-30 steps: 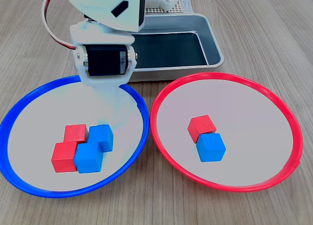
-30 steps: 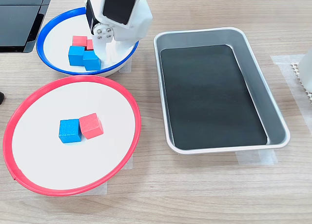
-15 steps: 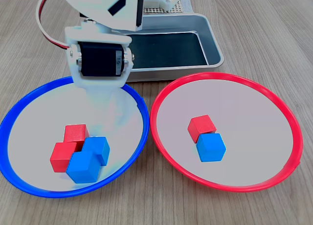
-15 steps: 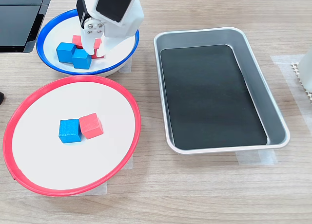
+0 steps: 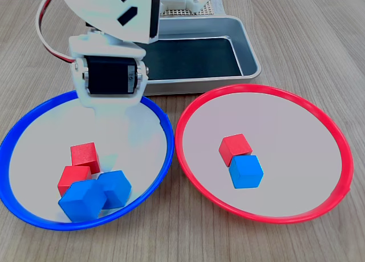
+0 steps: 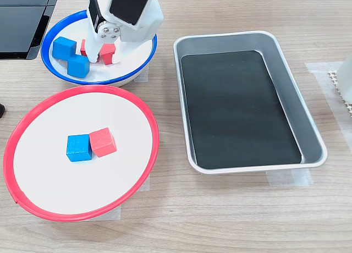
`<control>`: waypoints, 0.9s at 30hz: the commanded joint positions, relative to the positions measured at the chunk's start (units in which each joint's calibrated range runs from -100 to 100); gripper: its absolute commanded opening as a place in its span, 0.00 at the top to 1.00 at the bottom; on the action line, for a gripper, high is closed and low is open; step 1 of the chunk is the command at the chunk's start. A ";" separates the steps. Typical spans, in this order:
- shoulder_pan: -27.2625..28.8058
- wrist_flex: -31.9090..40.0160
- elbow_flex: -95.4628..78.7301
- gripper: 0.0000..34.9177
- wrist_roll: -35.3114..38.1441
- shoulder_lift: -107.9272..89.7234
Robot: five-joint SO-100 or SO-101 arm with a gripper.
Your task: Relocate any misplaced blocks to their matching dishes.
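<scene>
The blue-rimmed dish (image 5: pixel 167 138) (image 6: pixel 45 55) holds two red blocks (image 5: pixel 85 156) (image 5: pixel 74 177) and two blue blocks (image 5: pixel 81 199) (image 5: pixel 116 188) near its front rim. The red-rimmed dish (image 5: pixel 262 88) (image 6: pixel 157 137) holds one red block (image 5: pixel 235 148) (image 6: pixel 103 141) touching one blue block (image 5: pixel 246 171) (image 6: pixel 78 147). My gripper (image 6: pixel 103 58) is down inside the blue-rimmed dish. In the second exterior view one white finger (image 6: pixel 94 50) stands between the two red blocks, with one red block (image 6: pixel 108 53) right beside it. The other finger is hidden, and in the first exterior view the fingers wash out against the dish.
A rectangular grey metal tray (image 5: pixel 248 51) (image 6: pixel 311 132) with a dark liner stands behind the dishes in the first exterior view. The arm's white wrist with a black motor (image 5: pixel 111 77) hangs over the blue-rimmed dish's back rim. A dark flat object (image 6: pixel 22 16) lies at the second exterior view's top left.
The arm has shifted to the first exterior view's left and stayed down in the blue-rimmed dish. The cluster shifted: both blue blocks slid toward the front rim, and the two red blocks are still close together.
</scene>
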State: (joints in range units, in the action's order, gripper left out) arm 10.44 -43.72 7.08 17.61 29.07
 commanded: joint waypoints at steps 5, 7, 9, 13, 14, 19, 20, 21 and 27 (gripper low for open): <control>0.62 -1.97 2.34 0.68 0.29 -0.88; 0.62 -2.63 2.16 0.69 0.34 -1.14; 0.71 -3.21 1.89 0.69 0.39 -1.39; 0.80 -3.95 1.80 0.69 0.39 -1.82; 0.80 -4.03 1.71 0.69 0.39 -1.99; 1.09 -3.95 1.25 0.67 0.44 -2.25; 1.09 -3.87 1.25 0.66 0.49 -2.25; 1.09 -3.62 1.25 0.66 0.49 -2.25; 2.31 -2.96 1.80 0.67 1.03 -1.99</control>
State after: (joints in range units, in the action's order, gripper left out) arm 11.59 -47.06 7.08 18.19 29.07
